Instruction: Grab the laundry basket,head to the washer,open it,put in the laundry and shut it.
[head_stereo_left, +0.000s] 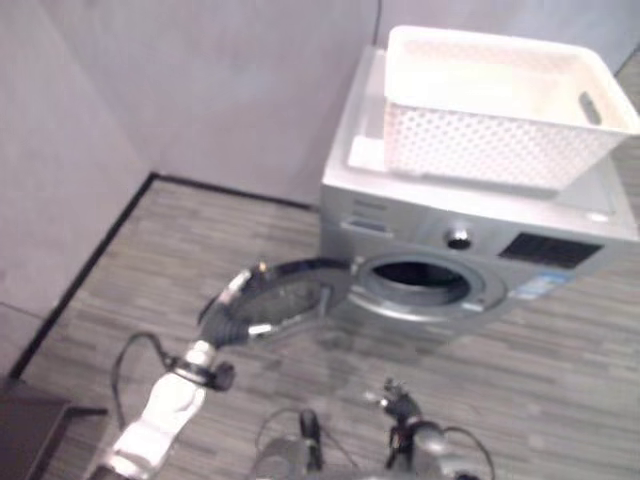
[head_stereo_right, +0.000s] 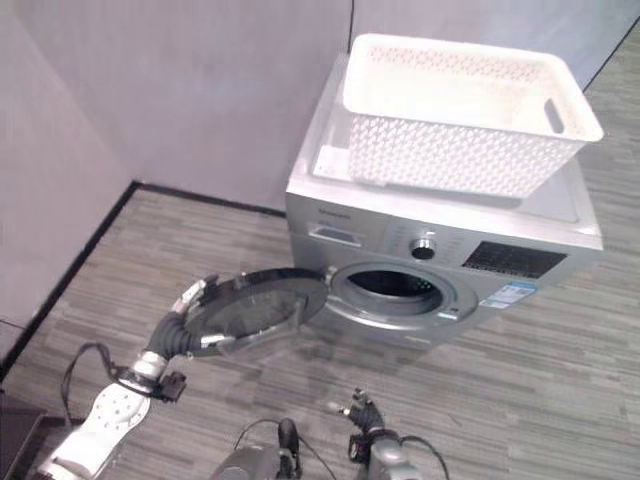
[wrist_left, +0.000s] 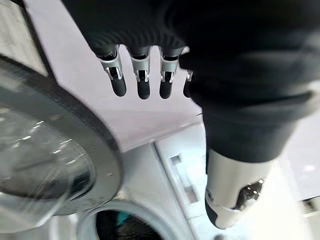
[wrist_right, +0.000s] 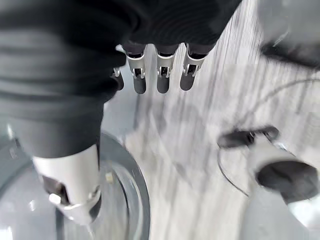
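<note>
A silver front-loading washer (head_stereo_left: 560, 215) stands against the back wall. Its round glass door (head_stereo_left: 290, 295) is swung wide open to the left. The drum opening (head_stereo_left: 420, 280) is dark, and a teal bit (wrist_left: 120, 220) shows inside it in the left wrist view. A white perforated laundry basket (head_stereo_left: 490, 110) sits on top of the washer, its inside looking white. My left hand (head_stereo_left: 225, 318) is at the door's outer rim, its fingers (wrist_left: 142, 87) straight with nothing between them and the thumb (wrist_left: 230, 195). My right hand (wrist_right: 65, 75) hangs over the floor, its fingers (wrist_right: 162, 80) relaxed and holding nothing.
Pale walls with a dark baseboard (head_stereo_left: 90, 265) close off the back and left. A dark low piece of furniture (head_stereo_left: 25, 430) sits at the lower left corner. Grey wood-look floor (head_stereo_left: 560, 360) stretches in front of the washer and to its right.
</note>
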